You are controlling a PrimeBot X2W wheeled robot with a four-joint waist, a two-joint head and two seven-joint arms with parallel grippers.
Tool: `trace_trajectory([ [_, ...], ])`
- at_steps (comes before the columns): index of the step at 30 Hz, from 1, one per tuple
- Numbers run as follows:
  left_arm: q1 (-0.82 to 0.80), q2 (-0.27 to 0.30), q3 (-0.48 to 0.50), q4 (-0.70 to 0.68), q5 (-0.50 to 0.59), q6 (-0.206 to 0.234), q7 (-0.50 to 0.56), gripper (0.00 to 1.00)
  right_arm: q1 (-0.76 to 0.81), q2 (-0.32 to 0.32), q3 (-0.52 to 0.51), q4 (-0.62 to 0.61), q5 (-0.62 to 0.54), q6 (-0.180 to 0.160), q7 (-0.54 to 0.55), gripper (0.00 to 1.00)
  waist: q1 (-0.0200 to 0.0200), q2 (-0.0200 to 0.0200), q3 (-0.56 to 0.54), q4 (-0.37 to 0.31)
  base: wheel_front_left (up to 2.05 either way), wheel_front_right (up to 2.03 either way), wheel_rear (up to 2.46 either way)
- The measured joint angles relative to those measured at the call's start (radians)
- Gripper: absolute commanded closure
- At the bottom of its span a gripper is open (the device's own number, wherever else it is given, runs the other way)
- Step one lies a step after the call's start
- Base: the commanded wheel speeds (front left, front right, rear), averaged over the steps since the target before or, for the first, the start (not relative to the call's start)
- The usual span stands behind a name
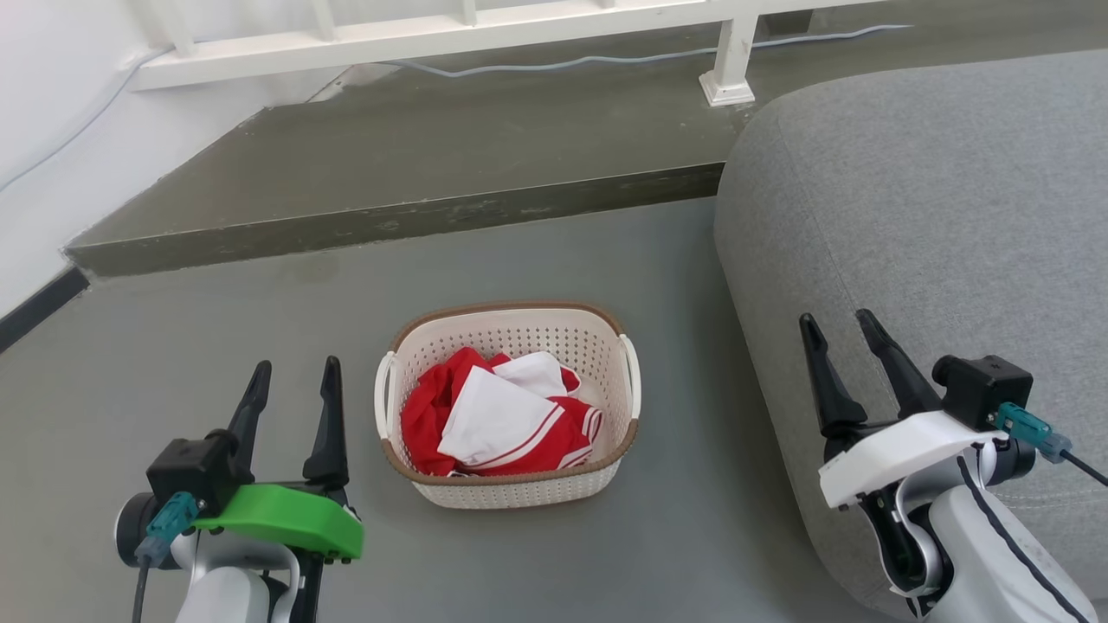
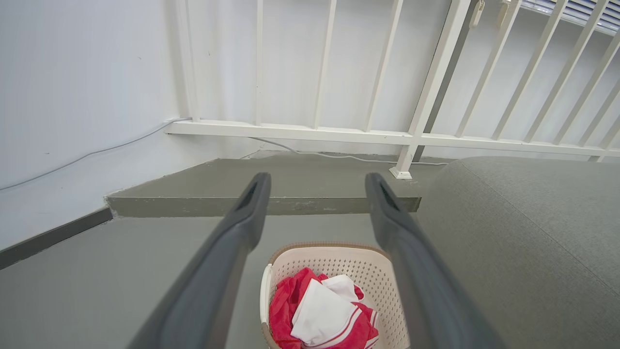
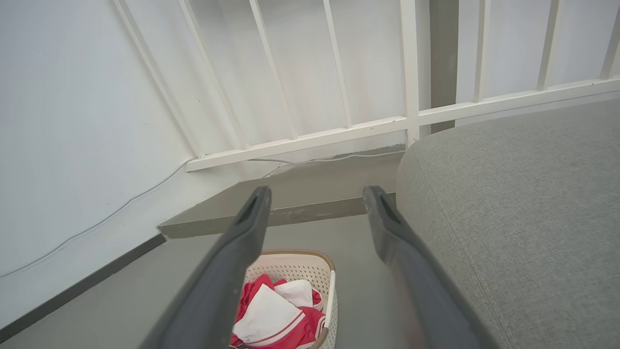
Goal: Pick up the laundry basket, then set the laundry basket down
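Sitting on the grey floor [image 1: 216, 346] between the arms, the basket [image 1: 519, 491] lies ahead and inward of both grippers, its long axis running side to side, so its short ends face the arms. The left gripper [image 1: 295, 365] is nearer, close to the left handle [image 1: 382, 394], with its fingers spread and empty. The right gripper [image 1: 835, 318], likewise spread and empty, is well apart from the right handle [image 1: 633, 374], in front of the sofa [image 1: 909, 216]. Red and white clothes [image 1: 493, 415] lie inside the basket. Beyond it, a low step [image 1: 389, 173] rises to a white railing [image 1: 415, 39].
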Motion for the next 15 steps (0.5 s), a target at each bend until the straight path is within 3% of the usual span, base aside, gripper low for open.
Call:
trace_trajectory([
  [15, 0.003, -0.003, 0.005, -0.014, 0.009, -0.006, 0.0, 0.0, 0.024, 0.014, -0.025, -0.022, -0.023, 0.01, 0.0, 0.0, 0.0, 0.0, 0.006, -0.002, 0.0, 0.0, 0.0],
])
